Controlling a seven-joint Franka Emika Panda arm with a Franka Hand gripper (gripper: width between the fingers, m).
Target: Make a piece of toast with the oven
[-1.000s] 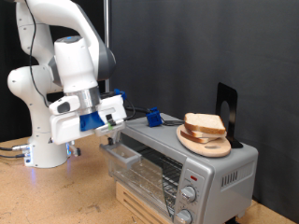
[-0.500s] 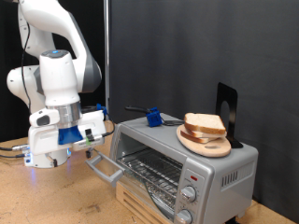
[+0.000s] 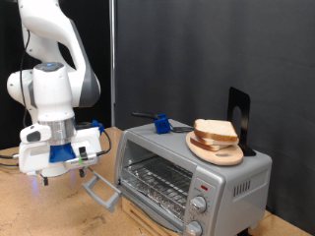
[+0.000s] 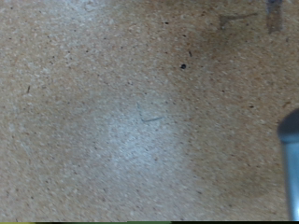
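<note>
The oven [image 3: 202,169] stands at the exterior view's right, its glass door [image 3: 101,187] swung down and open, the wire rack [image 3: 157,179] bare inside. Slices of bread [image 3: 216,130] lie stacked on a round wooden plate [image 3: 215,151] on top of the oven; I cannot single out the piece of toast among them. My gripper [image 3: 91,149] hangs low over the table, at the open door's handle, with nothing seen in it. The wrist view shows bare table [image 4: 131,112] and a grey edge [image 4: 291,163], no fingers.
A blue object with a dark handle [image 3: 159,123] lies on top of the oven. A black stand [image 3: 239,118] rises behind the plate. The oven rests on a wooden base [image 3: 148,214]. A black curtain backs the scene. The robot base [image 3: 44,167] is at the left.
The gripper moved down and towards the exterior view's left. The oven door went from partly open to fully open and lowered. The gripper is still at the door handle.
</note>
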